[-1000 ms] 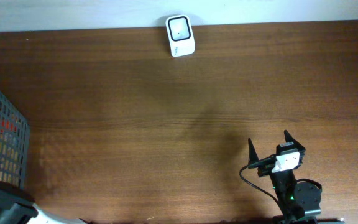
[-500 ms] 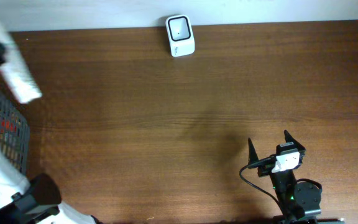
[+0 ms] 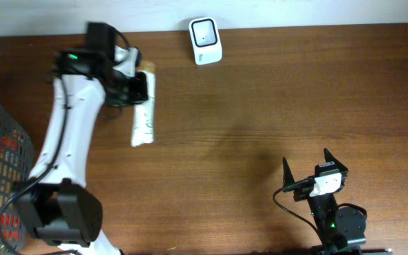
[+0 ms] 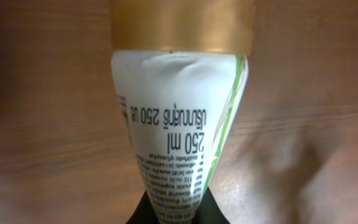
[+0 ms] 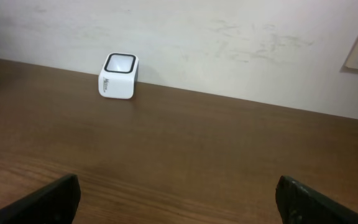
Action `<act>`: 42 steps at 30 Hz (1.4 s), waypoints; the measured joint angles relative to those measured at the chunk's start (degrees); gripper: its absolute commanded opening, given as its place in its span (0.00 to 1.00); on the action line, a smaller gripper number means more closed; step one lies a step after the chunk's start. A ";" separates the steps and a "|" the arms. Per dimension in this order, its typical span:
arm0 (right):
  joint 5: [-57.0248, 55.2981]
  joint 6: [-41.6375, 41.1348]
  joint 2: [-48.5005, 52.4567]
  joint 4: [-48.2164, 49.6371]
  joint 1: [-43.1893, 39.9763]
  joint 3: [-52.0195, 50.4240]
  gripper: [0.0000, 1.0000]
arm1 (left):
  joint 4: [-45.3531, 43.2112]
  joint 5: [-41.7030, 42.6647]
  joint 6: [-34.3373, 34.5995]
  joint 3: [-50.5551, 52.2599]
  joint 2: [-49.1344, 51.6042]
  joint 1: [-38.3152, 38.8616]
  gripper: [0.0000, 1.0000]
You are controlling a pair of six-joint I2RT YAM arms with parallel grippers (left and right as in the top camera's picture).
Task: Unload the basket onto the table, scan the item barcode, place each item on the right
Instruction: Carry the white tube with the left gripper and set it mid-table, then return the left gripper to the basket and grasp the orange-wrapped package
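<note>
Swung up to upper left: left gripper [image 3: 140,86], clamped on tube [image 3: 144,120]. I'd roll it slow til code faces scanner [image 3: 205,40], top ctr; right gripper [image 3: 307,164] idle, wide.

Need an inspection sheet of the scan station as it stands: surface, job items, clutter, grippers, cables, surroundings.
Surface: dark wood table, no spills seen.
Job's things: white tube with gold cap, gripped, left of the white scanner at the far edge.
Clutter: mesh basket at the left edge, red items inside.
Grippers: left gripper shut on the tube; right gripper open, empty.
Cables: black cable looping beside the right arm.
Surroundings: white wall behind the table.
</note>
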State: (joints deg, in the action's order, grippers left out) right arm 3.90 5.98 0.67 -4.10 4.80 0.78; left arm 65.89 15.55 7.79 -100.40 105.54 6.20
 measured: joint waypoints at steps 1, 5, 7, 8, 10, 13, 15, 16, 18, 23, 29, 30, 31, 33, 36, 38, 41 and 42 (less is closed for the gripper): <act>0.00 0.00 0.00 0.02 0.00 0.00 0.99 | -4.28 -0.24 1.42 3.32 0.00 1.25 0.00; 0.02 0.02 0.02 0.02 0.00 0.00 0.99 | -19.45 -2.95 9.14 15.65 0.00 6.21 0.00; 0.00 0.00 0.02 0.02 0.00 0.00 0.99 | -26.10 -6.95 13.22 21.66 0.04 9.31 0.00; 0.00 -0.02 0.02 0.02 0.00 0.00 0.99 | -26.71 -8.07 14.47 23.39 0.04 10.54 0.00; 0.00 0.00 0.02 0.02 0.00 0.00 0.99 | -30.25 -10.58 16.48 26.91 0.04 13.18 0.00; 0.02 0.02 0.02 0.02 0.00 0.00 0.99 | -32.09 -14.25 18.05 29.18 0.04 16.39 0.09; 0.00 -0.02 0.02 0.02 0.00 0.00 0.99 | -32.35 -16.63 18.62 29.64 0.04 17.68 0.50; 0.00 0.02 0.02 0.02 0.00 0.00 0.99 | -32.41 -17.40 18.69 29.70 0.04 18.05 0.82; 0.00 0.02 0.02 0.02 0.00 0.00 0.99 | -33.05 -18.67 18.84 29.70 0.04 18.23 0.99; 0.00 0.00 0.02 0.02 0.00 0.00 0.99 | -32.37 -19.96 18.05 28.74 0.04 17.68 0.99; 0.00 0.00 0.02 0.07 0.00 0.00 0.99 | -11.82 -20.15 9.46 9.44 -4.46 10.14 0.99; 0.00 0.00 0.02 0.04 0.00 0.00 0.98 | -5.75 -20.06 8.17 2.16 -6.47 6.73 0.99; 0.00 0.02 0.02 0.02 0.00 -0.02 0.99 | -3.54 -20.33 7.52 -2.97 -8.85 3.04 0.99; 0.00 0.02 0.02 0.02 0.00 -0.02 0.99 | 0.90 -20.50 6.67 -10.54 -13.49 -5.40 0.99; 0.00 0.00 0.02 0.02 0.00 -0.02 0.99 | 3.28 -21.42 6.45 -13.84 -20.02 -20.59 0.99; 0.00 0.02 0.02 0.02 0.00 -0.02 0.99 | 4.74 -21.33 6.25 -13.90 -21.49 -28.81 0.99; 0.00 0.00 0.02 0.02 0.00 -0.02 0.99 | 5.88 -21.73 6.25 -13.86 -19.96 -43.23 1.00; 0.02 -0.02 0.02 0.02 0.00 -0.02 0.99 | 5.57 -21.64 6.25 -13.79 -19.02 -46.23 1.00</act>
State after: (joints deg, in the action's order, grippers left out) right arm 3.92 5.96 0.69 -4.08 4.80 0.75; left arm 71.46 -6.09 14.04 -114.19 86.52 -40.03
